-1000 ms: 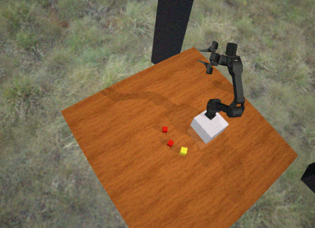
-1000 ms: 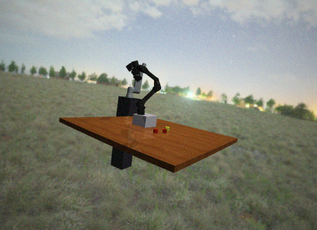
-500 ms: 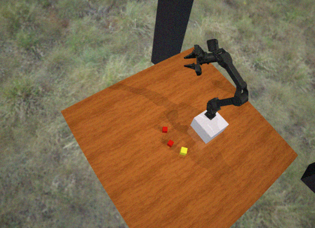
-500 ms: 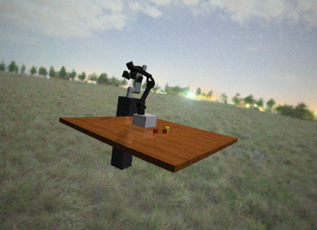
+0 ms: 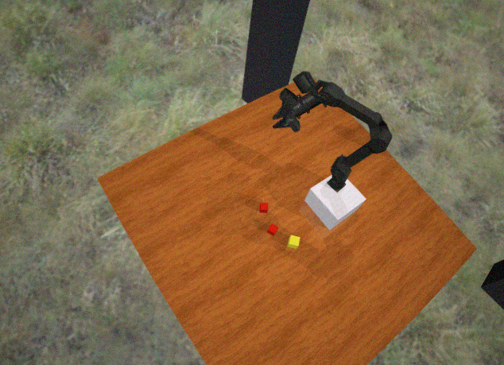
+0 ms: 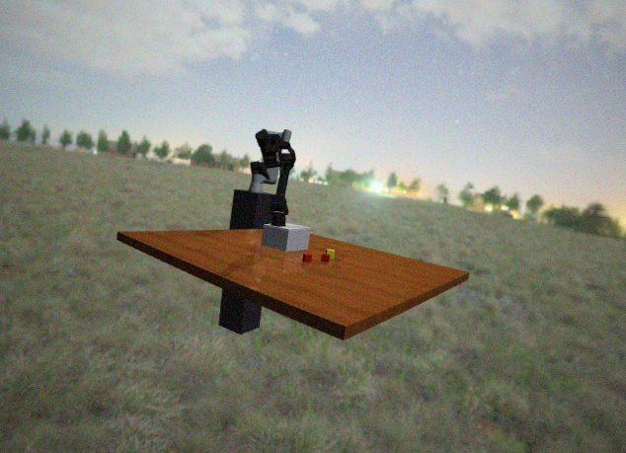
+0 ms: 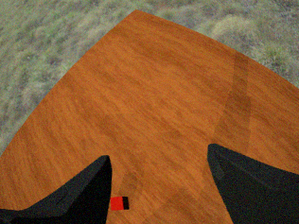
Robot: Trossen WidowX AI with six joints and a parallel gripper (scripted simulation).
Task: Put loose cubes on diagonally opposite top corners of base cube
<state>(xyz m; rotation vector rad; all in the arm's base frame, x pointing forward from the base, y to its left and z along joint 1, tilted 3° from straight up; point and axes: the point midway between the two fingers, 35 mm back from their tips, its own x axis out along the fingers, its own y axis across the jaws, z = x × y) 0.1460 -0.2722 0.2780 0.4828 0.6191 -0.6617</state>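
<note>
Pincer: the pincer (image 5: 284, 121) hangs high over the far corner of the worktop (image 5: 171, 198), fingers partly apart with nothing between them; the wrist view shows only bare wood and a red speck in the gap.

Arm: the black arm (image 5: 368, 121) rises from a white pedestal block (image 5: 351, 204) and bends back toward the dark pillar (image 5: 277, 39), well apart from all three cubes.

Loose cubes: two red cubes lie on the worktop, one (image 5: 263, 207) farther from the pedestal, the other (image 5: 273, 229) nearer the yellow one. They are apart from each other and neither is lifted or stacked.

Base cube: the yellow cube (image 5: 293, 241) sits on the worktop just beside the nearer red cube; by its colour I judge it to be the fixed base. Its top is bare.

Wrist view: one red cube (image 7: 117, 203) shows small, close to the left finger (image 7: 69, 214), far below the camera; which of the two it is I cannot tell.

Done: nothing of the stacking, as far as the pictures show.

Left: reach down to a red cube, grip it, cap one top corner of the yellow cube, fetch the second for the diagonal corner with a slight gap, then let go and pull away.

Stage: an approach, judged from the pincer's height and distance.
</note>
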